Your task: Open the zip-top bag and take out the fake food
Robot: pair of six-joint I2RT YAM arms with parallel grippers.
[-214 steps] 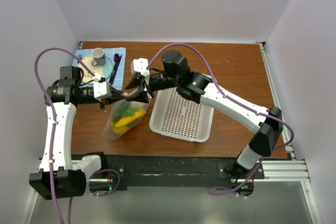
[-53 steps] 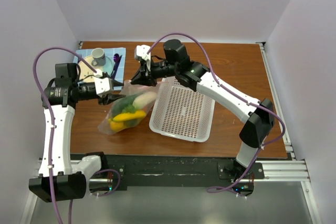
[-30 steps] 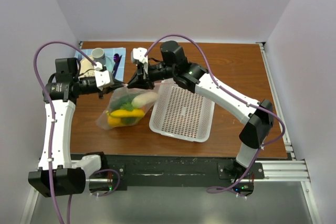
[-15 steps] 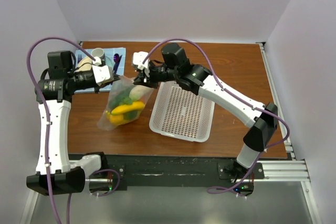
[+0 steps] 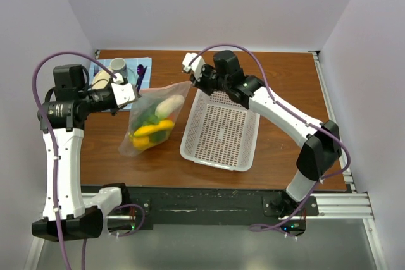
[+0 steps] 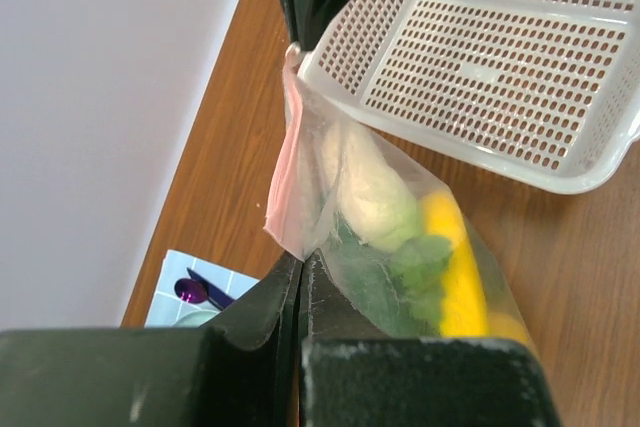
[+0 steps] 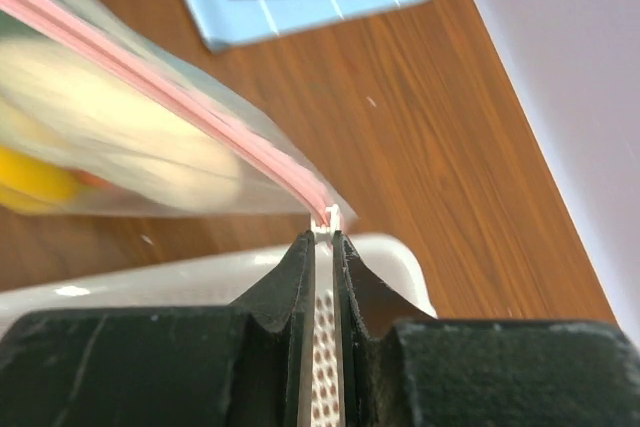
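Opening was the step in hand, as we judged it. The zip-top bag [image 5: 152,121] was just left of the white mesh basket [image 5: 218,132], held up by its top edge. We could not tell if its bottom touched the bench [image 5: 278,80]. The left gripper [image 6: 301,265] was further left of the basket, and its jaws were pressed together on the left end of the bag's top edge. The right gripper [image 7: 322,237] was over the far left corner of the basket, with its jaws narrow and pinching the other end of the pinkish zipper strip [image 7: 170,97]. The strip was stretched almost straight between the two grips.

The strip looked to us like one band, but the right gripper had drawn the slider to its right end, so we believed the seal was undone. The fake food [image 5: 150,132] was all inside: a cream-white piece nearest the strip, green pieces under it, and yellow ones lowest.

The strip ran from the left grip toward the far left corner of the basket. The long axis of the bag went across it, from the strip down to the sealed bottom, which was at the near left of the basket. So the mouth pointed up and toward the far side.

The next move, in our opinion, was for the right gripper to let go of the slider.
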